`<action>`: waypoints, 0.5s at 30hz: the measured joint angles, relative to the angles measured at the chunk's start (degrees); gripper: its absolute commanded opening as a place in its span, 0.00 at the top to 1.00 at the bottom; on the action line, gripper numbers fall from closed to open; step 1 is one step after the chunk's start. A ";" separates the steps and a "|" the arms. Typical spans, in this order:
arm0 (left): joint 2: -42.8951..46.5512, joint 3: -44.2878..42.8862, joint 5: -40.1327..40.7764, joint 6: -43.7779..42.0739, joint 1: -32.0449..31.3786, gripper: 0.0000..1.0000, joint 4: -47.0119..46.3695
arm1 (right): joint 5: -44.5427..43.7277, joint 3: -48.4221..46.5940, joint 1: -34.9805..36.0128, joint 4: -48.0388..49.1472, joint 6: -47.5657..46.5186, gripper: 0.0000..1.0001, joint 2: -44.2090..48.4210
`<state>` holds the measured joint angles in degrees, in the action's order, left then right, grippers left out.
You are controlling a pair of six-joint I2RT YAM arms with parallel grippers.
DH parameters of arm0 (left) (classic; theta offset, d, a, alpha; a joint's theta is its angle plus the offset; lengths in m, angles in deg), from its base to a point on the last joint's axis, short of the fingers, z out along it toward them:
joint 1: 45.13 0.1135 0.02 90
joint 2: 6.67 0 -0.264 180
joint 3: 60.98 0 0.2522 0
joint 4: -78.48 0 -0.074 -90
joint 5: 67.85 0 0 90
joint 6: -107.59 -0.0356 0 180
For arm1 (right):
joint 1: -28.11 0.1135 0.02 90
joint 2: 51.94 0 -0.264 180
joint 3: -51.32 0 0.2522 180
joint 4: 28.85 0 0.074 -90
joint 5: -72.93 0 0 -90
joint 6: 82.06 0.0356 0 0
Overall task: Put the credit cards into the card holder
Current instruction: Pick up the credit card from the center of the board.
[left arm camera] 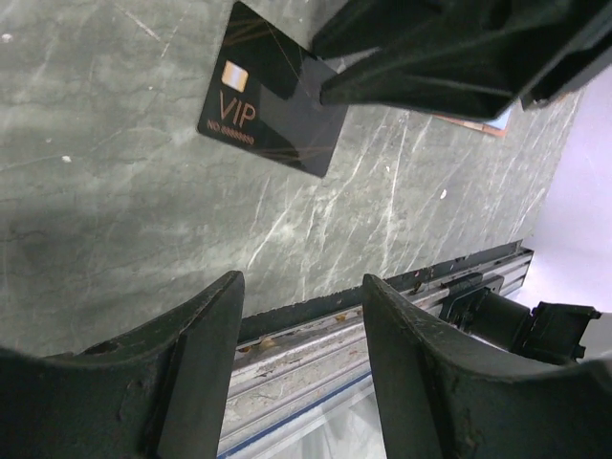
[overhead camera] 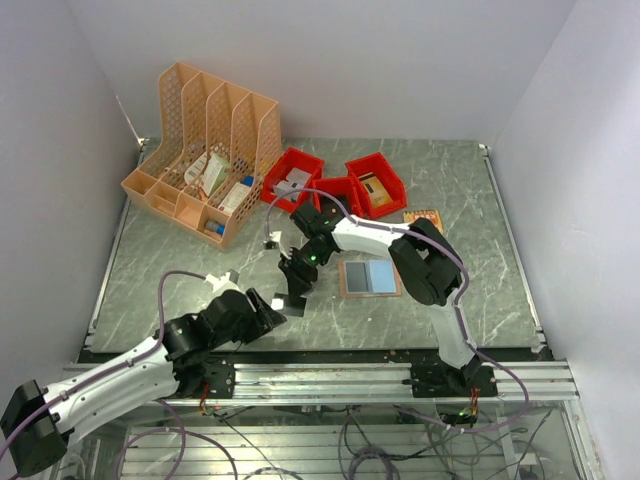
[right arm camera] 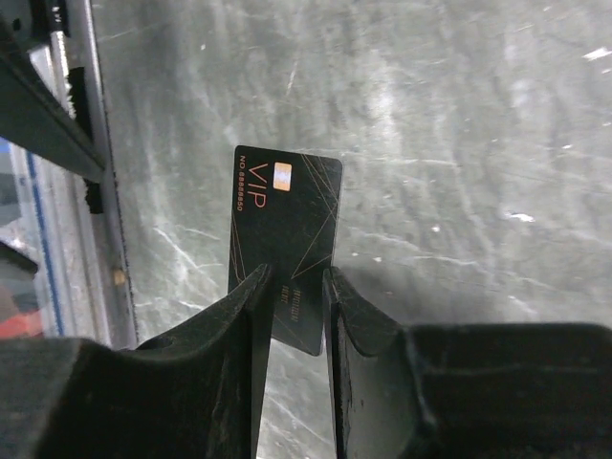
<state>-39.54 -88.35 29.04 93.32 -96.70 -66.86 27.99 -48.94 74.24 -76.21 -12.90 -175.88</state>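
Beside the card holder (overhead camera: 370, 277), right tool (right arm camera: 296, 279) points down, fingers parted over black card (right arm camera: 287, 206)

I read the black card (right arm camera: 285, 225) as smooth, glossy plastic with fine gold print. The bench (right arm camera: 459, 143) looks like marbled grey-green stone, smooth with a dull sheen. My right claw (right arm camera: 296, 287) is matt black plastic, slightly grainy. The front rail (overhead camera: 330, 372) is bare metal.
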 measured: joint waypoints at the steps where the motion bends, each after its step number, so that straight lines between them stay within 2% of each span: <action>1: 0.17 0.33 0.07 0.59 0.00 0.37 -0.13 | 0.74 0.44 0.07 0.02 0.26 0.72 0.07; 9: -1.97 1.97 -0.59 4.33 0.00 0.36 -0.33 | 4.87 3.72 0.81 0.61 1.79 0.72 0.85; 15: -8.74 0.50 -3.39 1.18 0.00 0.36 -0.28 | 6.01 5.84 2.10 0.70 1.90 0.72 1.88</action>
<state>-48.28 -87.85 25.66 94.50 -96.70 -67.14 34.00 -43.11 76.33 -75.51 -11.00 -174.00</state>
